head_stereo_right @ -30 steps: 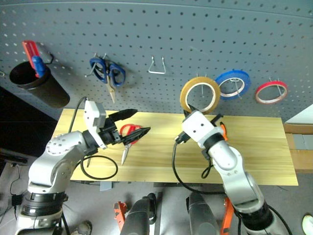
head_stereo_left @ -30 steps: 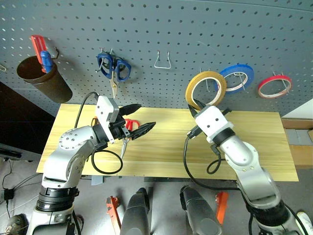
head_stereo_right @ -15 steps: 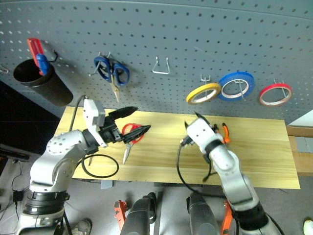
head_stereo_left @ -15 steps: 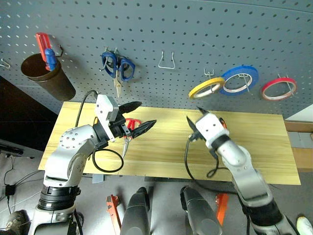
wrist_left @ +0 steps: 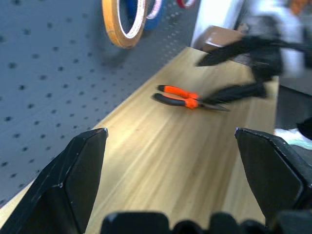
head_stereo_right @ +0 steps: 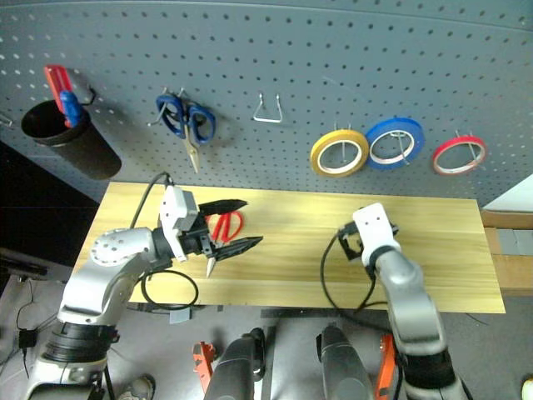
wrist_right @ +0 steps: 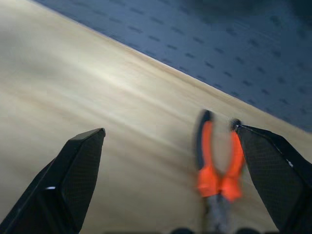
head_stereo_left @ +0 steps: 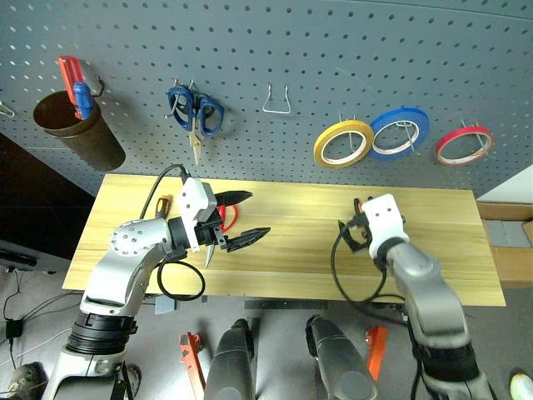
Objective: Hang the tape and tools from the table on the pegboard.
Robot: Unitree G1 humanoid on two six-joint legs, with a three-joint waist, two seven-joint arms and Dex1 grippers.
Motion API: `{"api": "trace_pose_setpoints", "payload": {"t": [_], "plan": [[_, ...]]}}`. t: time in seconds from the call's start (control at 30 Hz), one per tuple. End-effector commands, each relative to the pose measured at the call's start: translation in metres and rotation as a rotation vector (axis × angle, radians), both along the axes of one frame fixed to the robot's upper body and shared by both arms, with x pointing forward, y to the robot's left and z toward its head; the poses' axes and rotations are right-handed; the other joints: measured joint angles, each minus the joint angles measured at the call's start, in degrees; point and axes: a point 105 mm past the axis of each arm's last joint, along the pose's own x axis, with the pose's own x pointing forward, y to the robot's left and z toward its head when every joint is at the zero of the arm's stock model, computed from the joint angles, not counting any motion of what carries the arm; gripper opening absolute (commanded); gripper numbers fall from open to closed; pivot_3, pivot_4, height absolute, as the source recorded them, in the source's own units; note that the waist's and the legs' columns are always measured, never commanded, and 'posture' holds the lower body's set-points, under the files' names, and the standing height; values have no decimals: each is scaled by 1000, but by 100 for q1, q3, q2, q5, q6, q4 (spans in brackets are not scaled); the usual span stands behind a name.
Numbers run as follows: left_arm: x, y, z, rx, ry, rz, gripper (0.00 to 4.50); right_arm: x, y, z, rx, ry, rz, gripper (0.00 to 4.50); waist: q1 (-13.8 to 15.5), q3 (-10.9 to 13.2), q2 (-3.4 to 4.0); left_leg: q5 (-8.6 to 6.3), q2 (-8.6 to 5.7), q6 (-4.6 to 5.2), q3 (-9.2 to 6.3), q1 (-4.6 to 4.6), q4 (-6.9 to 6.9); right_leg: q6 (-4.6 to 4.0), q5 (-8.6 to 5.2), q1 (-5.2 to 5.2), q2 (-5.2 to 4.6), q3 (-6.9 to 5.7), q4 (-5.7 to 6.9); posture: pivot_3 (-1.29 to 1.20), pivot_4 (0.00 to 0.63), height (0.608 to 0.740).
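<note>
pliers point(wrist_left: 187, 99): flat on table point(wrist_left: 161, 161) | tape point(wrist_left: 125, 20): on pegboard point(wrist_left: 44, 73)

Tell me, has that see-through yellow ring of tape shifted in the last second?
Yes. The translucent yellow tape ring was held just above the wooden table's back edge; now it hangs on the grey pegboard, left of the blue tape ring.

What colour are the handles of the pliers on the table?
Orange with black, clearest in the left wrist view: pliers.

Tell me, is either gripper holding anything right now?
No. The left gripper and the right gripper are both open and empty; the pliers lie on the table.
</note>
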Motion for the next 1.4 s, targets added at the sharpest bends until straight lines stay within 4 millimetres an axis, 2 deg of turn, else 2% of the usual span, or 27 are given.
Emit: {"api": "trace_pose_setpoints", "payload": {"t": [0.03,0.17,0.3,0.67,0.87,0.97,1.07,1.1,1.2,1.23,1.4], "plan": [[-2,-2,9,-8,-31,-22,4500,14,-24,-19,61,97,-105,4449,12,0,0,0,0,0,0,0,-2,-1,0,-1,0,-1,0,-92,383,740],[0,4,10,-3,-37,1,4500,32,-39,-30,46,126,-158,4449,8,1,-1,-2,0,1,9,-8,-10,-4,0,-10,-7,-3,-11,-86,383,740],[1,9,11,1,-45,20,4500,41,-45,-41,48,162,-179,4449,5,4,1,-5,-1,5,20,-12,-11,-4,0,-19,-15,2,-13,-73,381,740],[1,14,8,14,-48,43,4500,38,-52,-70,154,368,-217,4449,0,4,0,-3,-3,6,12,-4,3,-3,1,-12,-12,-1,19,-73,378,740],[1,15,7,8,-49,57,4500,34,-44,-78,190,433,-199,2580,2,2,-3,-3,-1,5,9,-2,2,-3,1,-12,-9,-4,21,-76,372,740],[0,17,6,8,-48,63,4500,33,-40,-79,187,433,-189,2572,2,2,-4,-3,-1,5,9,-2,2,-3,1,-11,-10,-4,20,-77,372,740],[0,19,6,5,-44,74,4500,33,-36,-74,156,393,-167,2572,2,2,-4,-3,0,5,8,-2,2,-3,1,-11,-9,-5,21,-75,371,740],[0,21,6,-1,-42,87,4500,32,-33,-67,136,356,-143,2572,2,2,-4,-3,0,5,7,-2,2,-3,1,-11,-9,-5,21,-72,371,740],[1,32,6,-20,-32,149,4500,23,-8,-28,78,178,-9,2571,4,3,-2,-3,1,5,6,-3,-3,-3,0,-16,-9,-5,20,-73,372,740],[1,34,6,-23,-28,159,4500,18,-2,-21,72,150,17,2571,4,4,1,-3,3,5,6,-5,-5,-3,0,-20,-9,-5,20,-74,373,740],[6,51,9,-65,-72,285,4500,-35,40,10,119,22,169,2571,-2,8,5,-3,5,3,3,-16,-10,-3,0,-40,-12,5,21,-73,372,740]]}}
